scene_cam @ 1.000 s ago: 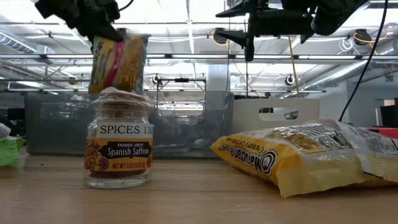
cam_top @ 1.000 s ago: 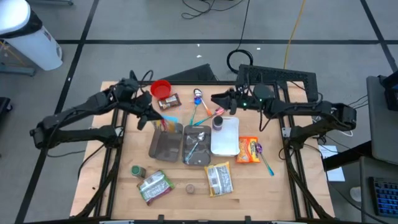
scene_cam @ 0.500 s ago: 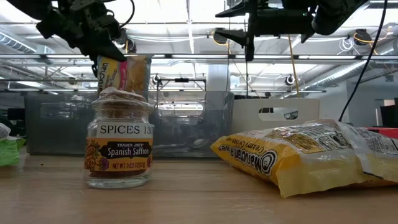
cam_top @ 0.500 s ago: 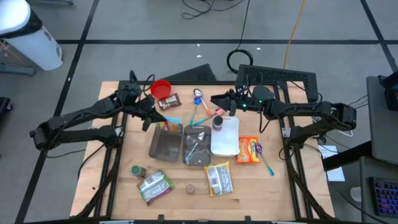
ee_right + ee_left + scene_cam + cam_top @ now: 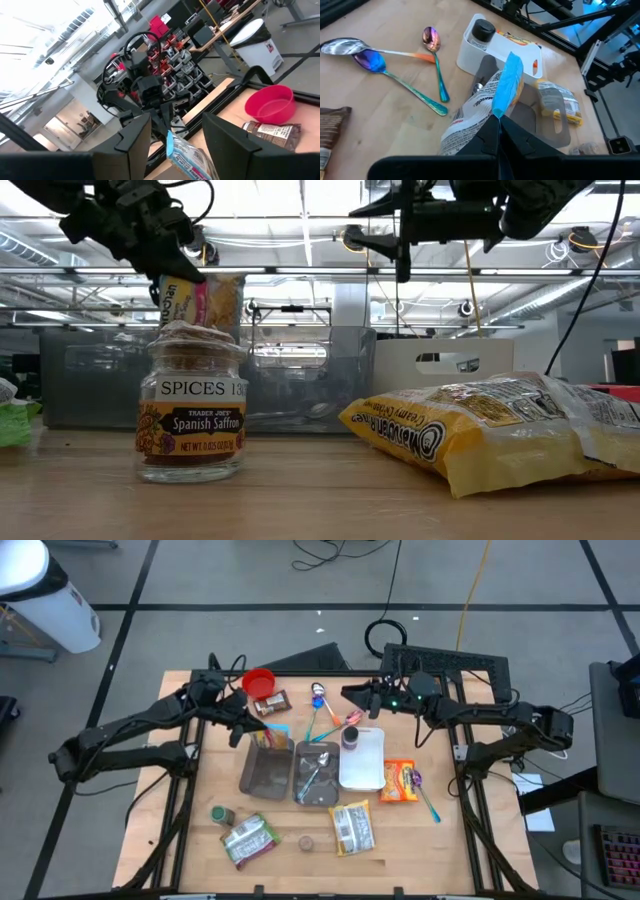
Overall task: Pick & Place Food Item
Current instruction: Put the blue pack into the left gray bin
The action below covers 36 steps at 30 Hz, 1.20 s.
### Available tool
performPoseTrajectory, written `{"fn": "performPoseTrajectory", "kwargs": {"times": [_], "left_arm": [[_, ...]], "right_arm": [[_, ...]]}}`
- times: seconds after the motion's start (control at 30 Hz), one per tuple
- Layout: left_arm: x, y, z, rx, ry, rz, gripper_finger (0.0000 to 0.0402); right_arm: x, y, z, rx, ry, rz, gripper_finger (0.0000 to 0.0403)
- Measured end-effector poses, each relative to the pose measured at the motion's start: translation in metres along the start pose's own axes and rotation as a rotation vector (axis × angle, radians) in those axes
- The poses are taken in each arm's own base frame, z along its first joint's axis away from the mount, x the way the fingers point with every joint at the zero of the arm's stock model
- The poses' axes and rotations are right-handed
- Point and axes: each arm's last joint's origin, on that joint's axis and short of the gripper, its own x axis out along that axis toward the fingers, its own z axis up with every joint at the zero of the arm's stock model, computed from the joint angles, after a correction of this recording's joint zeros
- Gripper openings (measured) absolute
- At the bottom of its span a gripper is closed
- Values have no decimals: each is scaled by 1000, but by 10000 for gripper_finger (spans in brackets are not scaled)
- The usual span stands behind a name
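My left gripper [image 5: 250, 726] is shut on a snack packet [image 5: 269, 736] with a blue sealed edge, yellow and red in the low view [image 5: 203, 300]. The packet hangs over the far end of the left grey bin [image 5: 262, 776]. In the low view its lower end is hidden behind the spice jar's lid [image 5: 192, 335]. My right gripper [image 5: 352, 698] is open and empty, raised above the spoons [image 5: 322, 716] near the table's far edge. Its two fingers stand apart in the right wrist view [image 5: 172, 135]. My left gripper pinches the packet's blue sealed edge [image 5: 501, 102] between its two fingers [image 5: 487, 137], near one end of that edge. The fingers come from the table's left, slanting down. The packet hangs upright below the gripper [image 5: 160, 250], lifted clear of the table.
A second grey bin [image 5: 318, 778] holds a utensil. A white tray [image 5: 364, 765] holds a dark-lidded jar [image 5: 352, 737]. An orange packet [image 5: 399, 781], a yellow packet [image 5: 351, 827], a green packet [image 5: 248, 838], a spice jar [image 5: 221, 814], a red bowl [image 5: 259, 682] and a brown bar [image 5: 272, 701] lie around.
My left gripper has gone toward the table's right edge and down with the packet, which now hangs lower, over the left grey bin. It has stayed shut on the packet.
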Motion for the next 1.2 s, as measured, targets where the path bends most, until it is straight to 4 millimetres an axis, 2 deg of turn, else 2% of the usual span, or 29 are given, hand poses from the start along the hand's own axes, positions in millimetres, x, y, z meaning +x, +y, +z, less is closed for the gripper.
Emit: {"fn": "performPoseTrajectory", "kwargs": {"times": [0.37, 0.67, 1.2], "left_arm": [[27, 20, -7, -63, 116, -22, 6], [43, 30, -6, -62, 116, -72, 6], [46, 32, -12, -69, 137, -60, 4]], "right_arm": [[0, -2, 1, -12, 2, 2, 171], [0, -1, 1, 1, 18, 13, 171], [0, -1, 0, 6, 36, 33, 171]]}}
